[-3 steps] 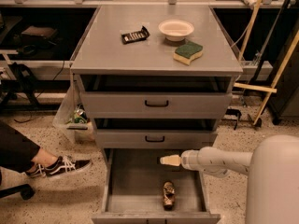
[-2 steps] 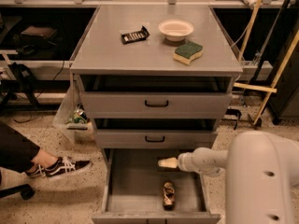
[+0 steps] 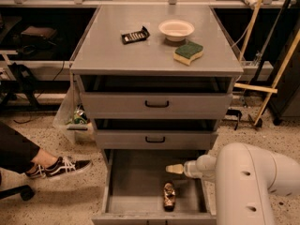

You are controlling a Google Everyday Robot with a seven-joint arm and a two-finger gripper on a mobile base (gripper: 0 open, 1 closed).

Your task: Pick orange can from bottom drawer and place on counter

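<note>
The orange can [image 3: 169, 195] lies on its side on the grey floor of the open bottom drawer [image 3: 136, 182], near the drawer's front edge and right of centre. My gripper [image 3: 173, 169] reaches in from the right on the white arm. It hovers over the drawer's right half, just above and behind the can, apart from it. The counter [image 3: 117, 55] is the flat grey top of the cabinet, above the two shallower drawers.
On the counter lie a black packet [image 3: 135, 35], a white bowl [image 3: 176, 29] and a green-and-yellow sponge [image 3: 188, 52]. A person's leg and sneaker [image 3: 56, 168] are at the left. A bag of clutter [image 3: 75, 116] hangs left of the cabinet; wooden sticks [image 3: 262, 83] lean at right.
The arm has shifted left and closer to the camera, so its white bulk fills more of the lower right. The gripper tip has moved much lower over the drawer. The can has not moved.
</note>
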